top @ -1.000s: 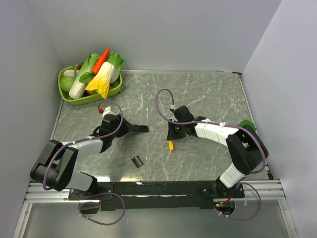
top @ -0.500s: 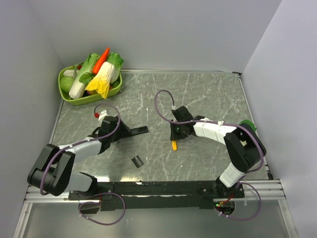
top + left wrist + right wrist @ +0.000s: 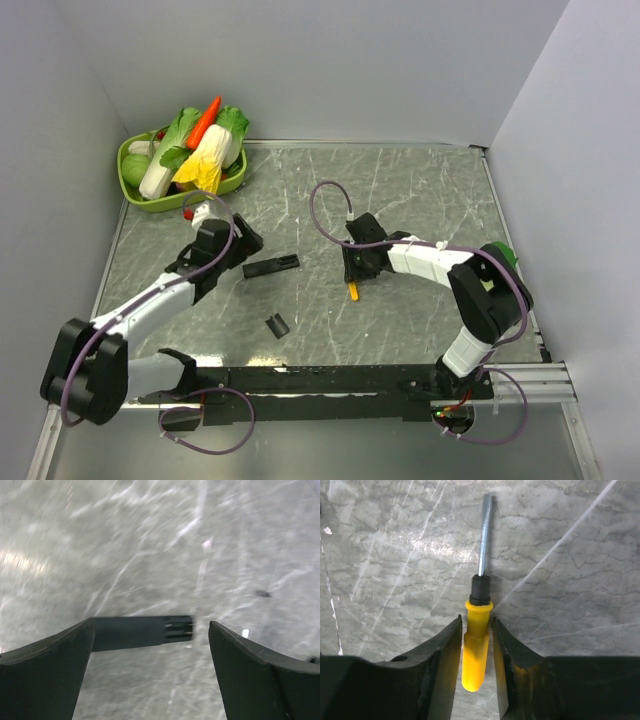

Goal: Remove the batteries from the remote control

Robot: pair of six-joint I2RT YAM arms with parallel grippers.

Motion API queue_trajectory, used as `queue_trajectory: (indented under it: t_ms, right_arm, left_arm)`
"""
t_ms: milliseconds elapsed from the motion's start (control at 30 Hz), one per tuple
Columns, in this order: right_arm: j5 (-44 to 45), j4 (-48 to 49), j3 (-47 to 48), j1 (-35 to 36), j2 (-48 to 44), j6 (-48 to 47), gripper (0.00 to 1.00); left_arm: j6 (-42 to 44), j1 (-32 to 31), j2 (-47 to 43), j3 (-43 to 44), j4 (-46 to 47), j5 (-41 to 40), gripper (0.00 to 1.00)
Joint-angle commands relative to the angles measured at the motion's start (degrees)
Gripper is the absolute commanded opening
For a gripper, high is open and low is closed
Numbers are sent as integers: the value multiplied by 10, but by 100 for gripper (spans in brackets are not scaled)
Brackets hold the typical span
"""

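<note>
The remote control [image 3: 271, 266], a slim black bar, lies flat on the marble table, free of any grip. My left gripper [image 3: 238, 243] hovers just left of it, wide open. In the left wrist view the remote control [image 3: 140, 632] lies across the gap in front of the left gripper [image 3: 151, 624]. My right gripper [image 3: 352, 276] straddles the yellow handle of a screwdriver [image 3: 352, 291]. In the right wrist view a thin gap shows on each side between the screwdriver [image 3: 476, 650] and the right gripper [image 3: 476, 620]. No batteries show.
A short stubby black piece [image 3: 276, 325] lies near the front, below the remote. A green basket [image 3: 135, 192] heaped with vegetables fills the back left corner. A green object [image 3: 498, 252] sits behind the right arm's elbow. Grey walls close in three sides.
My left gripper opened wide, let go of the remote and drew back to the upper left. The right jaws loosened slightly round the screwdriver handle.
</note>
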Motion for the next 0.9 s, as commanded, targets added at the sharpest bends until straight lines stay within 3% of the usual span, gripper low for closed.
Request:
queue_trajectory:
  t_ms: [0,200,367,433,467,500,867]
  right_arm:
    - [25,-20,24,-1,-10,-7,41]
    - [13,-40,33,0,-56,-17,43]
    - [-11,-60,28,0,-170,-30,61]
    - [-12,-62,19,0,-233,-36,79]
    - [-9,-66,9,0,-255,-38,94]
    - [-1,-69,3,0,-277,-40,100]
    - [47,-22,-127,1,-605,-26,100]
  left_arm:
    - [64,-1,-52,68,-53,16,99]
    - [149,-1,-108,131,-86,71,99]
    - [211,-1,-162,130,-51,152,99]
    - [214,-1,-182,120,-34,200,99]
    - [215,-1,-189,116,-14,216,99]
    - [217,-2,-196,111,-3,256,99]
    - [235,-4,-284,74,1,323,99]
